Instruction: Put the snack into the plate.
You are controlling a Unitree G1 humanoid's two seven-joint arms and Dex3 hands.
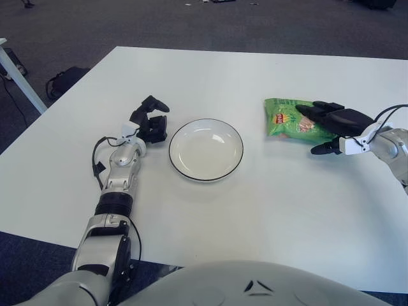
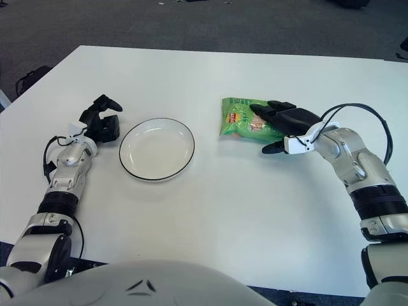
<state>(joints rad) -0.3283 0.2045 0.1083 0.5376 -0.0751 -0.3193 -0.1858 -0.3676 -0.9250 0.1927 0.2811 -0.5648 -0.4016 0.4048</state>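
Green snack is seen flat on the white table, right of the plate and apart from it. Right hand is laid low over the snack's right part, fingers stretched flat across the bag's top, thumb down at the bag's near edge; whether the bag is actually gripped cannot be told. Plate is round, white with a dark rim, placed mid-table with nothing in it. Left hand is seen just left of the plate, fingers loosely curled around nothing, forearm stretched along the table toward the near edge.
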